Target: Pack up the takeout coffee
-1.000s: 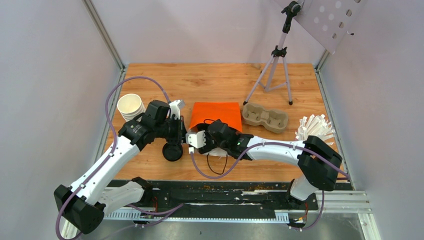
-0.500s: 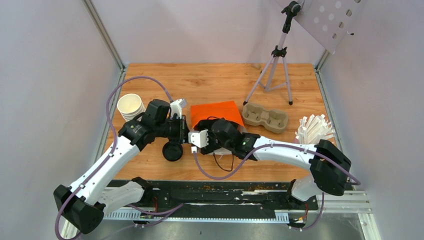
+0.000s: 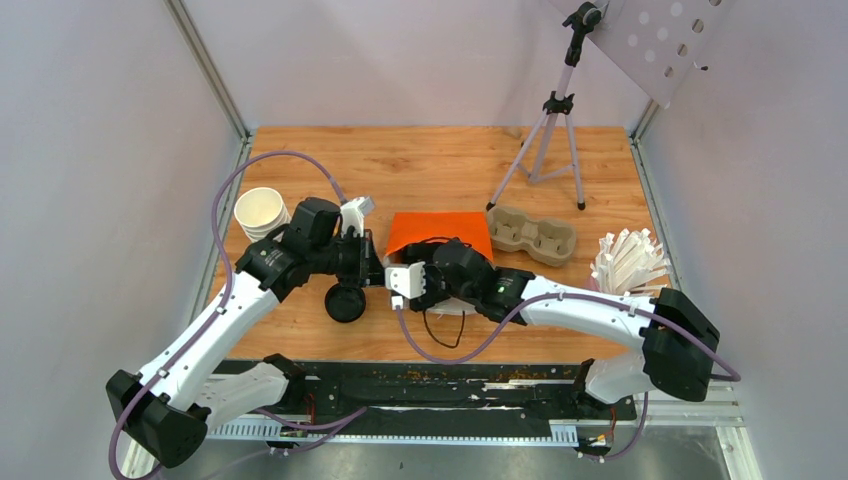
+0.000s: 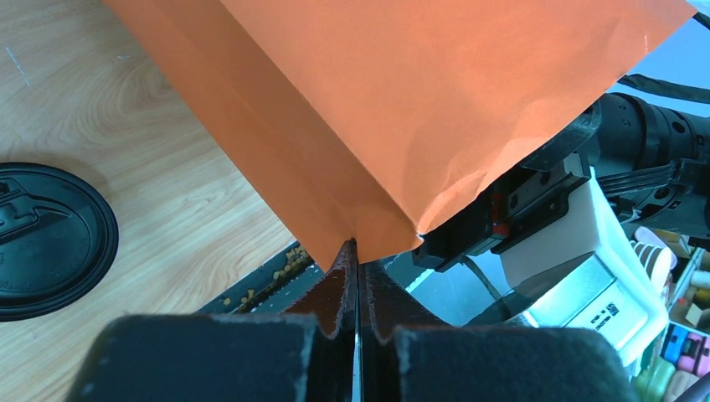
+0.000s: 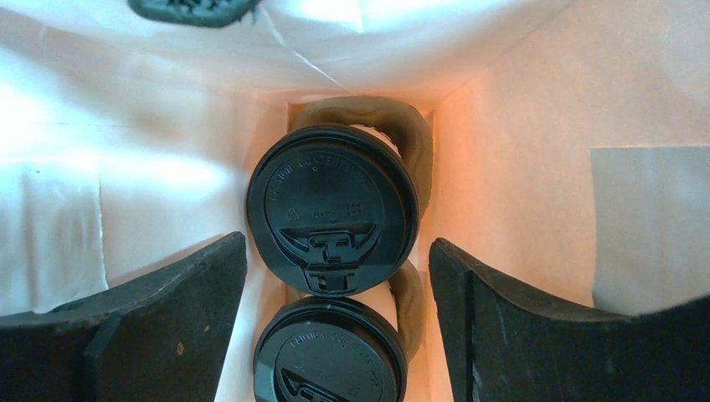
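The orange paper bag (image 3: 437, 232) stands mid-table between both arms. My left gripper (image 4: 357, 251) is shut on the bag's edge (image 4: 377, 226) and holds it. My right gripper (image 5: 336, 243) points into the bag's mouth, its fingers (image 5: 176, 285) spread wide. Between and beyond them, two takeout coffee cups with black lids (image 5: 333, 201) (image 5: 331, 352) sit in a cardboard carrier (image 5: 414, 142) at the bag's bottom. The pads touch neither lid. In the top view the cups are hidden inside the bag.
A loose black lid (image 3: 345, 302) lies by the left arm. A stack of lidless white cups (image 3: 262, 212) stands at the left. An empty cardboard carrier (image 3: 530, 235), a tripod (image 3: 550, 140) and white packets (image 3: 628, 258) are on the right.
The right arm has swung rightward at the elbow with its gripper staying at the bag's mouth, and the bag now looks more upright. The left arm has held still.
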`<act>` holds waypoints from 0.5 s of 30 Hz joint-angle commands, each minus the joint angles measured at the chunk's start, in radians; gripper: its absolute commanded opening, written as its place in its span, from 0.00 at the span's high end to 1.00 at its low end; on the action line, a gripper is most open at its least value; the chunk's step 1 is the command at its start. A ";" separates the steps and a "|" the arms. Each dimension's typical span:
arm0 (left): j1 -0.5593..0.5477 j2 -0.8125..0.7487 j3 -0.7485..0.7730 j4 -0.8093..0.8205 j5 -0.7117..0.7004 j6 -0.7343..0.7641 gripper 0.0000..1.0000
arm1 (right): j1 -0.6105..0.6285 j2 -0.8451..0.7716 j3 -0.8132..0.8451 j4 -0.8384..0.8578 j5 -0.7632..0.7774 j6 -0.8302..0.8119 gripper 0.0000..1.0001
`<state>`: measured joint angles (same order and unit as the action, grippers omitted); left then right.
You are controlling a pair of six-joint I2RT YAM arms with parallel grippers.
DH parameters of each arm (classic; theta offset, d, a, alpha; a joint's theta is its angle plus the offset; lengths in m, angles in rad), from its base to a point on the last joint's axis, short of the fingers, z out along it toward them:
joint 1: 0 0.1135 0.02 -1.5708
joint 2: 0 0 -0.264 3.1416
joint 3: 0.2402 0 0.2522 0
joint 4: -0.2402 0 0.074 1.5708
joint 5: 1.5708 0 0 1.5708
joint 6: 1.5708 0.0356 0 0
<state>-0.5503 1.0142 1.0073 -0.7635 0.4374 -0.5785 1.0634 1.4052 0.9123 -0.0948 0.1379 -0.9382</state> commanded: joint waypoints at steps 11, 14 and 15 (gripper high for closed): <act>0.001 -0.009 0.047 0.003 0.014 -0.002 1.00 | -0.007 -0.037 0.004 0.032 -0.085 0.058 0.63; 0.002 -0.008 0.041 0.012 0.032 -0.012 1.00 | -0.015 -0.020 0.003 0.056 -0.101 0.053 0.75; 0.001 -0.007 0.040 0.013 0.036 -0.013 1.00 | -0.019 -0.013 0.008 0.058 -0.104 0.054 0.79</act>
<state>-0.5503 1.0142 1.0092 -0.7700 0.4515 -0.5800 1.0569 1.3968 0.9115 -0.0994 0.0757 -0.8978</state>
